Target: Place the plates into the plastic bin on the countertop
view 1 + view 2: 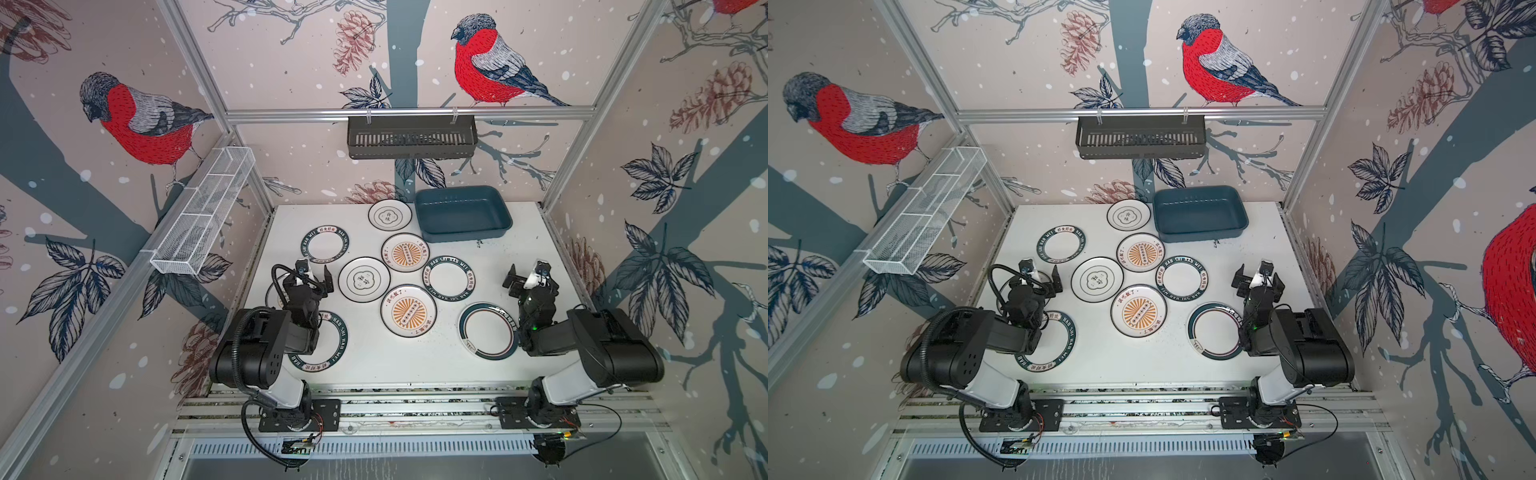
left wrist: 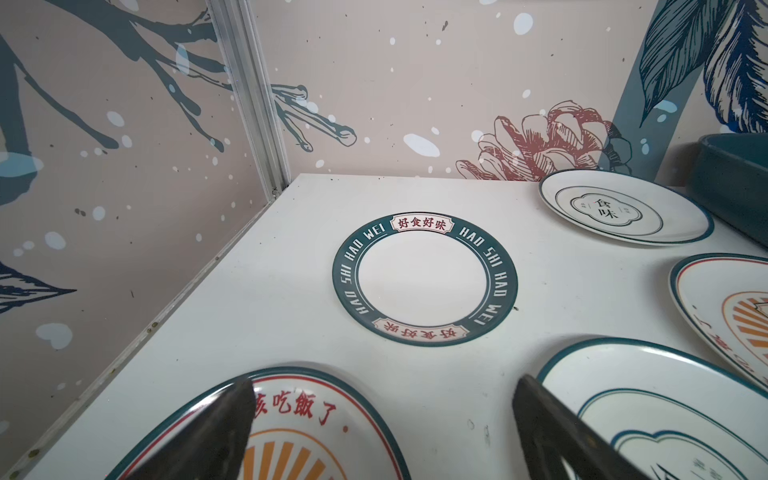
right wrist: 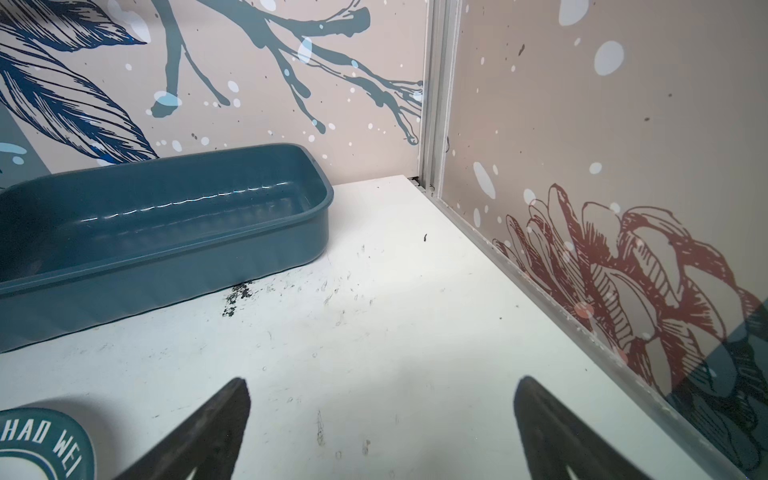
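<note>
The 9 plates (image 1: 449, 278) lay flat and scattered over the white counter (image 1: 415, 365), none yet in the empty teal plastic bin (image 1: 469, 236) at its far right. Both pairs of jaws stood wide open and held nothing, the left pair between a sunburst plate (image 2: 299, 409) and a cloud-emblem plate (image 2: 665, 415). The plates looked rigid, glossy, slippery and chippable, so the upturned rim seemed the only hold.
</note>
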